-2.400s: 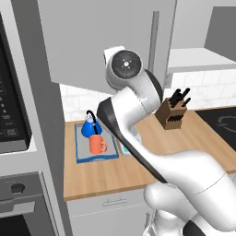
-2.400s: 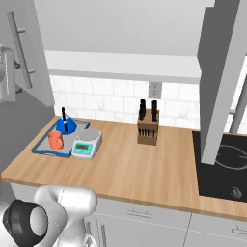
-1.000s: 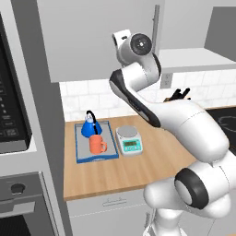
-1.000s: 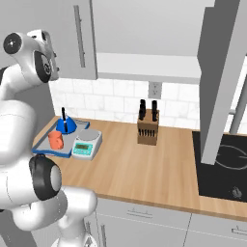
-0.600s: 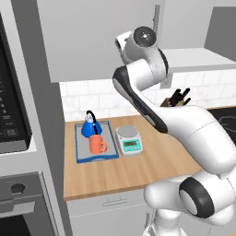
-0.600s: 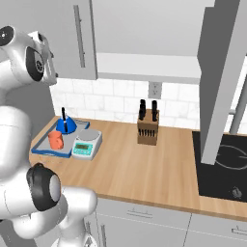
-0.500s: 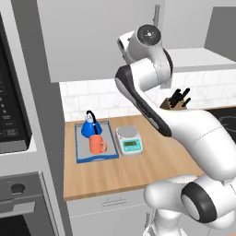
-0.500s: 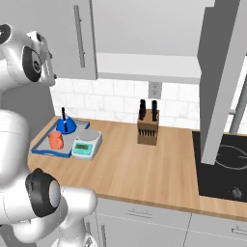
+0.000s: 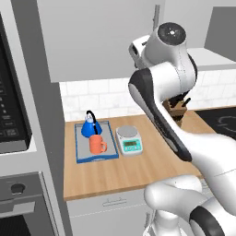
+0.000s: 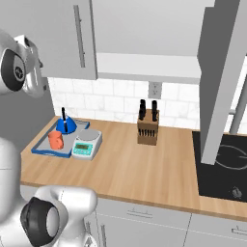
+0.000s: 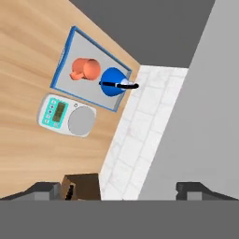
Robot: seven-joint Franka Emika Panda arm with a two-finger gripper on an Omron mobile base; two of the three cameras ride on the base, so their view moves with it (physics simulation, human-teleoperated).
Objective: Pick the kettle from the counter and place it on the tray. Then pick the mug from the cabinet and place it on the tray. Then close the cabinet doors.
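Note:
The blue kettle (image 9: 91, 128) (image 10: 64, 126) (image 11: 114, 83) and the orange mug (image 9: 97, 145) (image 10: 56, 139) (image 11: 87, 69) both stand on the blue-rimmed grey tray (image 9: 82, 152) (image 10: 42, 147) (image 11: 66, 56) on the wooden counter (image 9: 138, 170) (image 10: 135, 166). The left grey cabinet door looks shut, but the right one still stands open, with the shelf in view. My gripper (image 11: 119, 190) is high up beside the door face, looking down at the tray. It is open, its fingertips (image 11: 44, 190) wide apart with nothing between them.
A white-green scale (image 9: 129, 140) (image 10: 86, 142) (image 11: 67, 116) sits right of the tray. A knife block (image 9: 177, 110) (image 10: 147, 128) stands at the tiled wall. A black cooktop (image 10: 222, 164) lies to the right, and an oven column (image 9: 18, 138) stands at the left.
The left cabinet door that stood open in the oldest frames is shut now. Over the last second the hand has drawn back a little from the door front.

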